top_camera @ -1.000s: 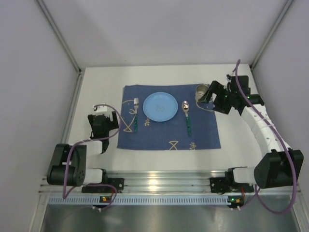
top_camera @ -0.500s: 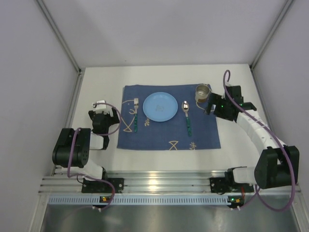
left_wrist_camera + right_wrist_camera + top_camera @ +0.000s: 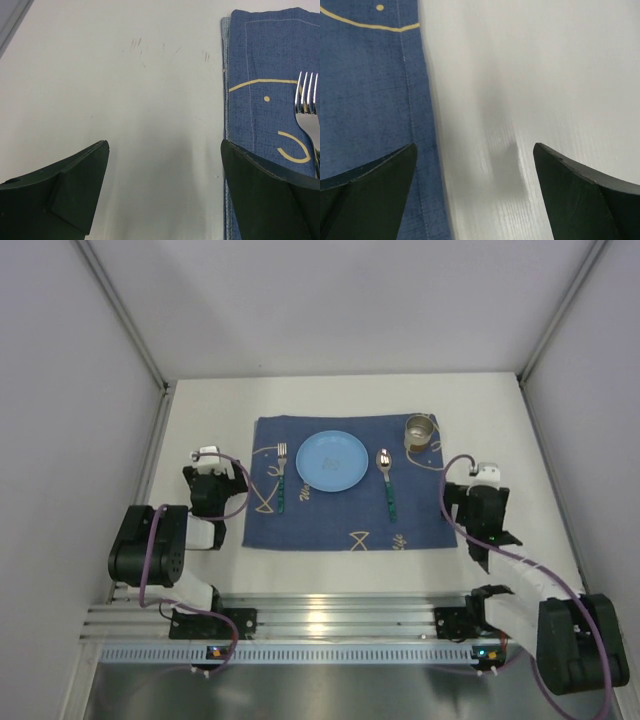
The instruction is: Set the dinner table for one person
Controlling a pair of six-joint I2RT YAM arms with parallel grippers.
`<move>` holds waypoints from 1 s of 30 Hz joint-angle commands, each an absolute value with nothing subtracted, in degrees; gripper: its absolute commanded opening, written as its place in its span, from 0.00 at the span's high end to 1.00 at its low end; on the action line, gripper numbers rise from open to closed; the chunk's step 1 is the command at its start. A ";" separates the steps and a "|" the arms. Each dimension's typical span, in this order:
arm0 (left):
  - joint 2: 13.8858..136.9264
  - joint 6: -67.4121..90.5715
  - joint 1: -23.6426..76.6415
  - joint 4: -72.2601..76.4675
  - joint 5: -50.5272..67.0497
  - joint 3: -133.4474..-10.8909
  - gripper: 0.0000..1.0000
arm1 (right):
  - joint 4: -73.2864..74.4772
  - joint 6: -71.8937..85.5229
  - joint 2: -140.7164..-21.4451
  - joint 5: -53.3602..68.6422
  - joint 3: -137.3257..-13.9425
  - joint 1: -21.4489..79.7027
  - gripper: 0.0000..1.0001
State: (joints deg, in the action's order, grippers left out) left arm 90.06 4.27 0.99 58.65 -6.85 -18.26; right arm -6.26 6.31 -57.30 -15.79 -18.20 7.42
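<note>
table (image 3: 200, 420): white, spanning the workspace, bearing everything. mat (image 3: 350, 525) centred, marking one diner's place: plate (image 3: 333, 460) mid-mat, fork (image 3: 282, 480) left, spoon (image 3: 388, 480) right, cup (image 3: 420, 432) at far right corner. left tool (image 3: 162, 190), right tool (image 3: 475, 190): fingers apart, empty, low beside mat edges, probably to spare the setting.

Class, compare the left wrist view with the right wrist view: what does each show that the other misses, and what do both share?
Left wrist only: the fork on the mat, at right, and faint scuff marks on the dinner table. Right wrist only: the mat at left, no cutlery. Both: yellow-lined blue cloth beside white tabletop, framed by an open left gripper or right gripper.
</note>
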 commanded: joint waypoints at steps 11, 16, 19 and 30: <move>89.91 3.52 0.79 63.37 -5.98 -17.75 0.01 | -49.00 3.85 -69.05 -14.95 -14.32 4.57 0.00; 89.91 3.52 0.79 63.28 -5.97 -17.75 0.02 | -51.66 0.44 -75.58 -10.20 -18.81 4.39 0.00; 89.82 3.60 0.79 63.11 -5.89 -17.75 0.01 | -63.14 -1.51 -79.17 -3.09 -14.86 1.68 0.00; 89.91 3.52 0.79 63.46 -5.98 -17.75 0.02 | -72.33 -2.55 -82.62 1.41 -11.16 0.61 0.00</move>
State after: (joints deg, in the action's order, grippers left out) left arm 90.06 4.25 0.99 59.13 -6.83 -18.22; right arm -64.84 -0.95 -82.89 -2.59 -11.57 0.84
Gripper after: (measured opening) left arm 0.985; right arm 0.996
